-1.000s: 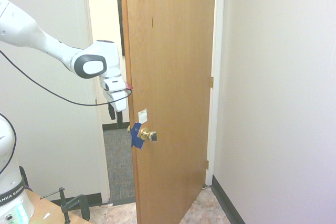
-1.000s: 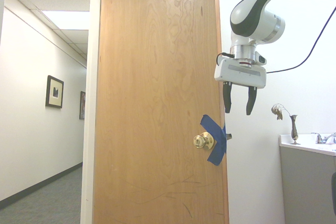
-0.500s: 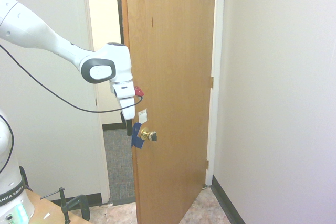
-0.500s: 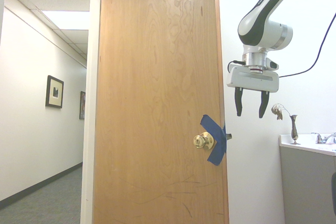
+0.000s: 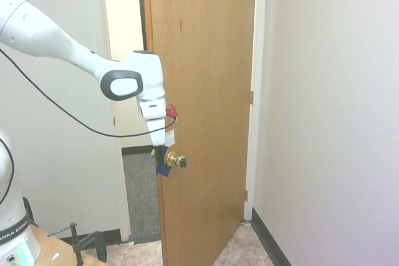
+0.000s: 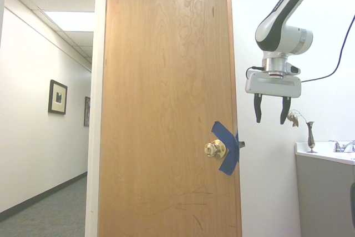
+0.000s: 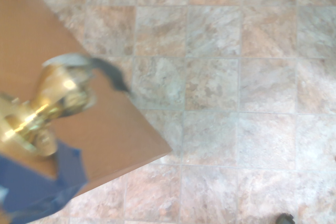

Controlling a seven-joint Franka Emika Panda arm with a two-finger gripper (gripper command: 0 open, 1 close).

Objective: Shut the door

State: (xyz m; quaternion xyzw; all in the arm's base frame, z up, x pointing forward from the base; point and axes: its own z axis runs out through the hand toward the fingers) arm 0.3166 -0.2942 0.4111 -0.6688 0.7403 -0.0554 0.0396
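A white Franka robot arm is bringing its gripper lower and across to the inner side of the door, its two dark fingers standing wide apart with nothing between them. Half a second earlier the gripper was hanging slightly higher in the first exterior view; it is now appearing in front of the blue tape, close by the brass knob. The door itself is standing ajar, unmoved over that time, its hinged side meeting the white frame. The shift is likely setting up a push on the knob side, with the closing swing still to come; a poorly placed finger could slip off the knob or the edge.
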